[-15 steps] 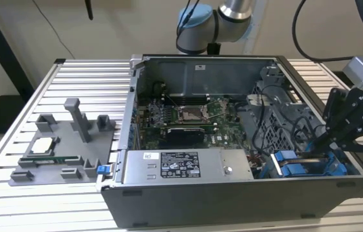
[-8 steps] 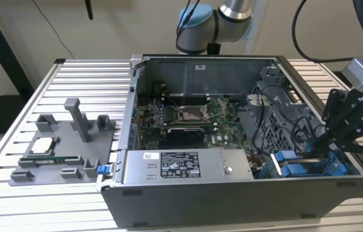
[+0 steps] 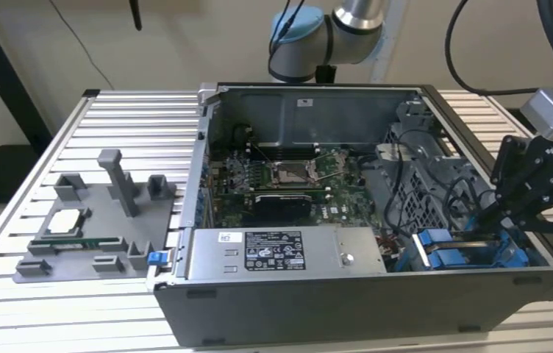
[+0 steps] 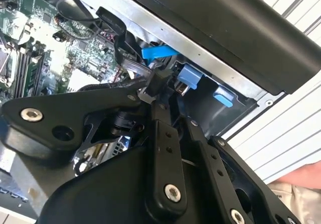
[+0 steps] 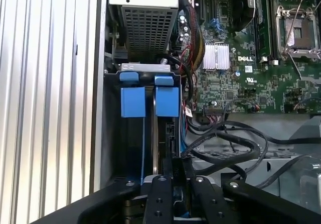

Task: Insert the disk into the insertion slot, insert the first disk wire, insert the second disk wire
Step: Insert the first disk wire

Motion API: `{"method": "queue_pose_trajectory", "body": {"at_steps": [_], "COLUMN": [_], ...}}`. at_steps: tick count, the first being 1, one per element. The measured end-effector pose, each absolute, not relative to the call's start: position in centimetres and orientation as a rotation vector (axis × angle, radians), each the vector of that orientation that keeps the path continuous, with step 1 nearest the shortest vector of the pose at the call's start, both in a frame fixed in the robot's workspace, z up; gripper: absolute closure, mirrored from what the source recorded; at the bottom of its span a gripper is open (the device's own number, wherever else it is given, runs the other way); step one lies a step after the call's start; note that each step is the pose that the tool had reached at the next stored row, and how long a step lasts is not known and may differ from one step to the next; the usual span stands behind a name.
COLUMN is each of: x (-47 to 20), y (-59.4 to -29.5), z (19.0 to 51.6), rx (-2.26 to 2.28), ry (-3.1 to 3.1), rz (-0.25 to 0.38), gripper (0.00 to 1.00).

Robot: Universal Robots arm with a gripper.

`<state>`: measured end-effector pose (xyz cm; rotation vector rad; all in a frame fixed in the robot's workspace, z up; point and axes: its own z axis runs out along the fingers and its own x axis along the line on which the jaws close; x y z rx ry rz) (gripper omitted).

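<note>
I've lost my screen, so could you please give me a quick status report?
Gripper low over the drive cage, jaws closed. Disk seated in the cage. Black wires loop beside it, not across.

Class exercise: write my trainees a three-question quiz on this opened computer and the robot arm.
1. True or false: the gripper reaches into the case at the exterior view's right.
2. What sits on the grey fixture? A) processor and memory stick B) fan C) screwdriver
3. In the first wrist view, how many blue tabs stand side by side in the drive cage?
Key: 1 true; 2 A; 3 two.
</note>
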<state>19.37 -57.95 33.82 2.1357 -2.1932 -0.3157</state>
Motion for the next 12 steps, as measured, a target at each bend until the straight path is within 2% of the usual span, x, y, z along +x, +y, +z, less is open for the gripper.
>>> {"method": "queue_pose_trajectory", "body": {"at_steps": [12], "x": [19.38], "y": [-57.85], "z": [33.30], "rx": [2.120], "ry": [-2.209], "rz": [-0.316], "gripper": [1.00]}}
